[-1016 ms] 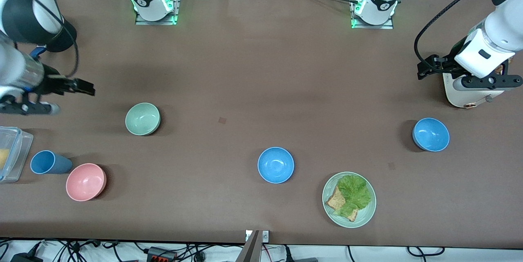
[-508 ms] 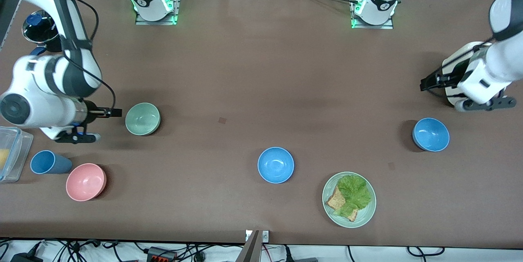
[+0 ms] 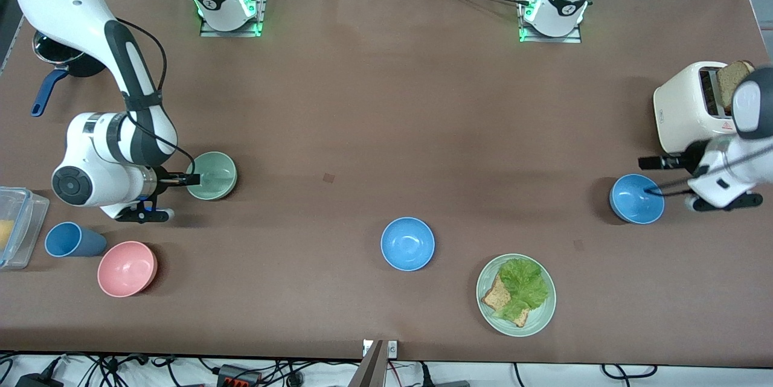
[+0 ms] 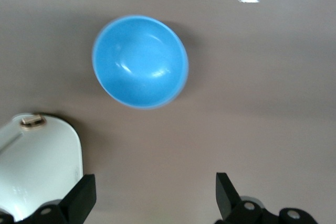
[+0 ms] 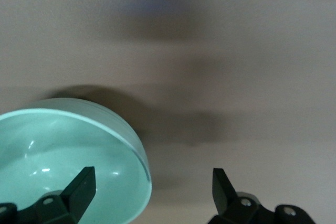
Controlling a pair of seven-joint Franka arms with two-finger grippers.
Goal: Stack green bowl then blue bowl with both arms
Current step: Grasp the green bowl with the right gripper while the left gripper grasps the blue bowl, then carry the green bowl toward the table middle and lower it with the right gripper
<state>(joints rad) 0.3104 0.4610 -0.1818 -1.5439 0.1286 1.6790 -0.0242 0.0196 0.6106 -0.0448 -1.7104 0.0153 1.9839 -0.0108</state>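
The green bowl sits toward the right arm's end of the table. My right gripper is open and low at its rim. In the right wrist view the gripper straddles the rim of the green bowl, with one finger over the inside and one outside. A blue bowl sits toward the left arm's end, nearer the front camera than the toaster. My left gripper is open, still well above and short of its edge. In the left wrist view the gripper is empty, with the blue bowl apart from the fingers.
A second blue bowl sits mid-table. Beside it is a pale-green plate with toast and lettuce. A pink bowl, blue cup and clear container lie at the right arm's end. A white toaster stands by the left arm.
The right arm swung down and its gripper moved to the green bowl's rim. The left gripper moved from over the toaster down toward the blue bowl.
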